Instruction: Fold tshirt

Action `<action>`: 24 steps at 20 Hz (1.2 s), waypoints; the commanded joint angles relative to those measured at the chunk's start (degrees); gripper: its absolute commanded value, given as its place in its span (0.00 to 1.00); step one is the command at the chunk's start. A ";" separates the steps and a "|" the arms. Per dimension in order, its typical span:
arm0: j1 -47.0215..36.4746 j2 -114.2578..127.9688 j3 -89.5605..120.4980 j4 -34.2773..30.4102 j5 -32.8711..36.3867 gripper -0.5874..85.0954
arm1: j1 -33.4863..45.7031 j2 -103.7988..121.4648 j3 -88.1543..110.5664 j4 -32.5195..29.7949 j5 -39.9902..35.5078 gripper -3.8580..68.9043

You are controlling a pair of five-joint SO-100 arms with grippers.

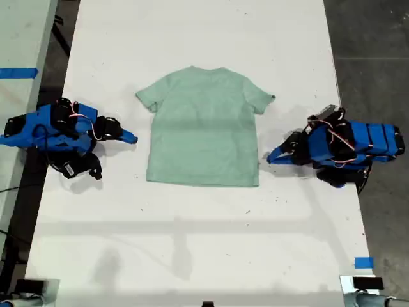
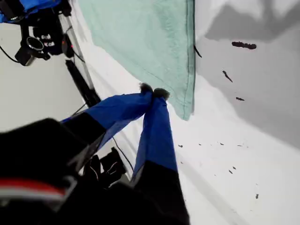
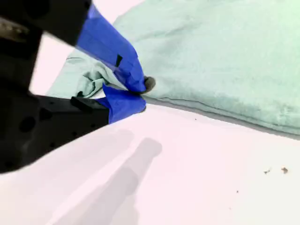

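Note:
The pale mint-green tshirt lies flat and spread out on the white table, neck toward the far edge. My first gripper rests shut on the table at the exterior view's right, just off the shirt's side edge. In the first wrist view its tips sit by the hem corner of the tshirt with nothing between them. My second gripper lies shut at the exterior view's left, a little short of the shirt's other side. Its wrist view shows the tips close to the sleeve and side edge of the tshirt.
A blue tape mark sits near the table's front corner at the exterior view's right. A second pale table with blue tape stands off the exterior view's left. Dark specks dot the table near the hem.

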 commanded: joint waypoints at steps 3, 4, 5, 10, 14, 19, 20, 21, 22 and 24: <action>-1.85 0.00 -0.53 -0.18 -5.98 0.03 | 0.79 0.00 -0.26 0.00 -3.69 0.05; -2.20 0.00 -0.53 -0.88 -6.15 0.04 | 0.79 0.00 -0.62 0.62 -3.52 0.05; -2.99 0.00 -0.53 -1.58 -6.15 0.04 | -0.18 0.00 -0.79 -0.35 -4.04 0.05; -7.29 -4.75 -5.45 -1.41 -7.21 0.01 | 0.18 -4.04 -6.33 0.62 -10.02 0.05; -10.37 -43.59 -29.53 -6.77 -0.62 0.01 | 9.40 -29.97 -27.07 2.02 -24.96 0.05; -22.76 -64.42 -53.70 0.44 9.67 0.01 | 27.77 -49.13 -50.27 10.81 -45.44 0.05; -25.75 -65.39 -56.51 2.55 11.07 0.01 | 31.29 -51.42 -53.61 12.48 -48.69 0.05; -28.65 -66.01 -59.33 4.92 12.39 0.01 | 34.72 -53.70 -56.78 13.97 -51.77 0.05; -31.55 -66.62 -62.05 7.21 13.89 0.01 | 38.06 -56.07 -59.68 15.03 -54.58 0.05; -37.27 -68.47 -66.97 11.51 16.96 0.01 | 43.95 -61.26 -65.21 16.44 -59.68 0.05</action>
